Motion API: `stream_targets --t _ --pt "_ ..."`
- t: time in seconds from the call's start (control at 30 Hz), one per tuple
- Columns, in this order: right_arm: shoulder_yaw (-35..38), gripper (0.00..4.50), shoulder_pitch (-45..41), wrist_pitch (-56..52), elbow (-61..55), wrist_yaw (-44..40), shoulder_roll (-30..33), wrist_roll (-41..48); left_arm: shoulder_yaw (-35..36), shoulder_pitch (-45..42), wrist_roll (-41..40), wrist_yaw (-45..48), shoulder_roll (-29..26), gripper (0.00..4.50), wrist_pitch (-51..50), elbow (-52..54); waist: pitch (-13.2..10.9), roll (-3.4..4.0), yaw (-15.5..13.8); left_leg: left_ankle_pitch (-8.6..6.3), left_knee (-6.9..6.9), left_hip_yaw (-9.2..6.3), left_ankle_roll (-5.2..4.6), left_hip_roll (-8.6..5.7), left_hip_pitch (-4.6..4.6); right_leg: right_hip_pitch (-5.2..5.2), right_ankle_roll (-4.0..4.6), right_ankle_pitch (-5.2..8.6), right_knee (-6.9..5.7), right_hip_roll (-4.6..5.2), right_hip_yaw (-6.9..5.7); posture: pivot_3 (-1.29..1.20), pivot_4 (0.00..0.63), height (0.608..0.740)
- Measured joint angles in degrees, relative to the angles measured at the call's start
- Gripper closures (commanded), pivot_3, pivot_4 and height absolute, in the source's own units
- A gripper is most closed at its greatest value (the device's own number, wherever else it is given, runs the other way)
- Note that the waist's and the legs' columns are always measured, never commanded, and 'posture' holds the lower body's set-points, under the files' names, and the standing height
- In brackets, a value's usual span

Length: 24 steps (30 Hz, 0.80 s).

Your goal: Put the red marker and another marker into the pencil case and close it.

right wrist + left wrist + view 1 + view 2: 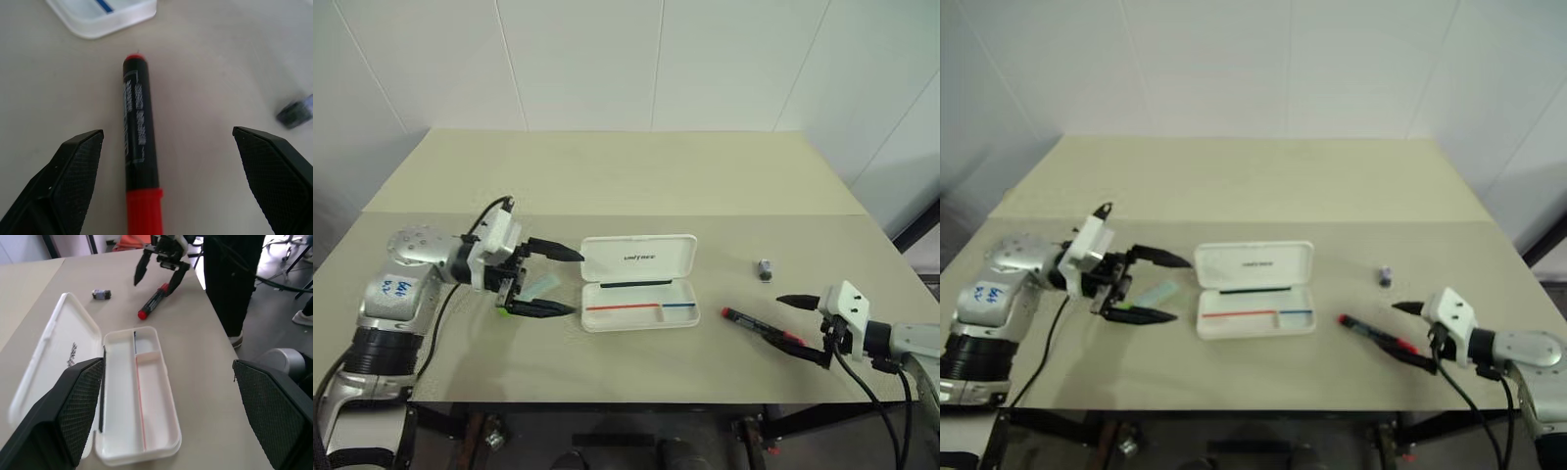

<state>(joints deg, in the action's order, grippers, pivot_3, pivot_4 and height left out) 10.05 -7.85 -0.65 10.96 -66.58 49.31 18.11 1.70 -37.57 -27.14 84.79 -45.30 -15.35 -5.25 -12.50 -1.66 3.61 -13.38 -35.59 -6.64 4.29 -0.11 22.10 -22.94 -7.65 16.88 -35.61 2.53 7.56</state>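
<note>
The white pencil case (690,315) lies open at the table's middle, its lid (607,257) tipped back. The red marker (756,326), black barrel with a red cap, lies on the table to the case's right. My right gripper (167,131) is open and straddles its capped end, the marker (137,147) lying between the fingers without touching them. The pale green marker (536,288) lies left of the case. My left gripper (576,283) hovers open above it, pointing at the case (164,450).
A small dark grey object (765,268) sits on the table behind the red marker. The table's near edge runs close to both grippers. In the left wrist view a person's dark trouser leg (230,279) stands beside the table.
</note>
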Motion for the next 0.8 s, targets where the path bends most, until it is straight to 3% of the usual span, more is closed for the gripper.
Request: stream_targets --t 0.13,0.23,0.57,0.8 --pt "-0.65 0.0 0.09 0.87 1.71 -0.51 -0.11 -0.54 0.01 0.44 -0.04 0.41 -0.88 0.01 -0.57 0.0 0.0 0.0 -0.11 0.0 0.0 0.0 0.0 0.0 0.01 0.0 -0.01 0.01 0.01 0.0 0.0 0.0 0.15 0.74" --pt "-0.82 0.59 0.15 2.06 4.11 -1.09 -1.07 -0.94 0.39 0.6 -0.04 0.44 -1.12 0.0 -0.49 -0.38 0.0 -0.01 -0.16 0.0 0.0 0.0 0.0 0.0 0.01 0.0 -0.01 0.01 0.01 0.0 0.0 0.0 0.15 0.74" --pt "-2.36 3.9 -0.24 4.77 4.56 -1.79 -3.42 -0.95 0.41 0.57 0.45 0.54 -2.02 0.0 0.59 -1.97 -0.03 -0.07 1.19 0.0 -0.37 0.05 0.0 -0.01 -0.05 0.22 -0.01 -0.13 0.01 0.0 0.08 0.0 0.15 0.74" --pt "-2.4 3.9 -1.96 5.75 5.3 0.22 -3.48 -2.32 -0.26 0.31 0.8 0.78 -1.98 0.0 2.41 -2.13 -0.03 -0.07 1.21 0.0 -0.35 0.08 0.0 -0.01 -0.05 0.2 0.0 -0.13 0.01 -0.01 0.11 0.0 0.15 0.74"
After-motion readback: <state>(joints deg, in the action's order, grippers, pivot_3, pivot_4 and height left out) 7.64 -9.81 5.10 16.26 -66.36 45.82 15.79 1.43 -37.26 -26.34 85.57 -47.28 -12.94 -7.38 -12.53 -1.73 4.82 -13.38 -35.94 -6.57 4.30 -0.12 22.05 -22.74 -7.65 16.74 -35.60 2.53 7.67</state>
